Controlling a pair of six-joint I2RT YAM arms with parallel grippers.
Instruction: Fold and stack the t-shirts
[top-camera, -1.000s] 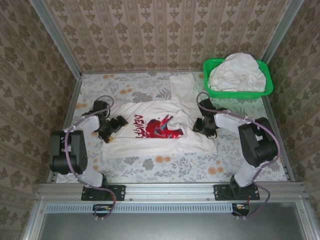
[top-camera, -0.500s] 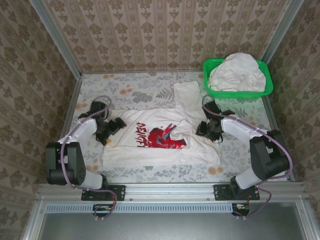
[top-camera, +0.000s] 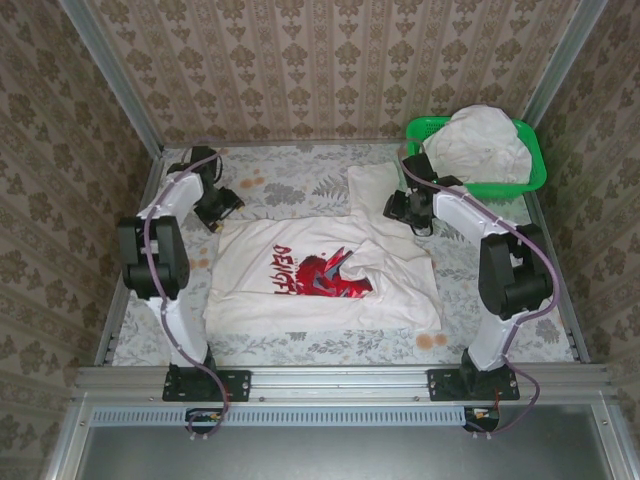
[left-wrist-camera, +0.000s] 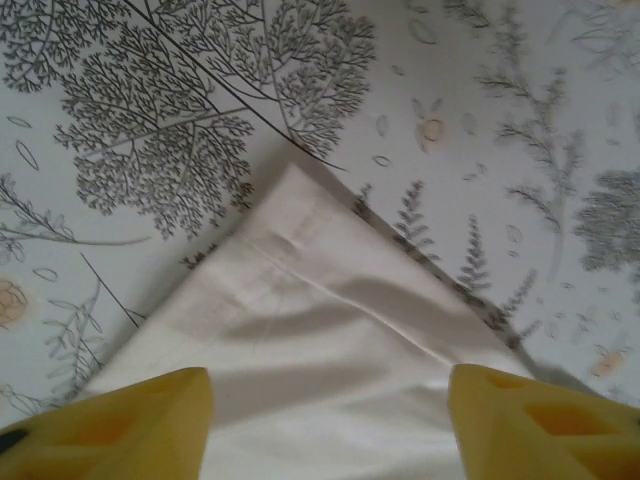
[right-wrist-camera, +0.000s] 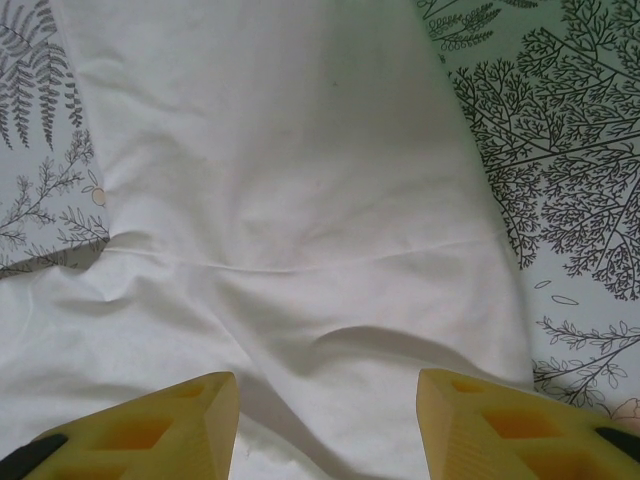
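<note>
Recording a floral-patterned counter (top-camera: 300, 180) spanning the enclosure floor and carrying everything.

Finding the printed t-shirt (top-camera: 320, 275) lying flat at the counter's middle, red graphic facing up, its sleeve (top-camera: 372, 188) reaching toward the far edge.

Noting a green basket (top-camera: 478, 186) sitting at the far right corner, holding a heap of white t-shirts (top-camera: 485, 140) bulging above its rim.

Logging the left gripper (top-camera: 218, 205) hanging over the printed t-shirt's far left corner, released, jaws standing apart and grasping nothing; in the left wrist view (left-wrist-camera: 330, 400), seeing that cloth corner lying flat between the yellow fingers (left-wrist-camera: 120, 425).

Logging the right gripper (top-camera: 400, 208) poised above the sleeve's base, likewise released; in the right wrist view (right-wrist-camera: 328, 400), seeing white fabric lying loose and wrinkled beneath the parted jaws.
</note>
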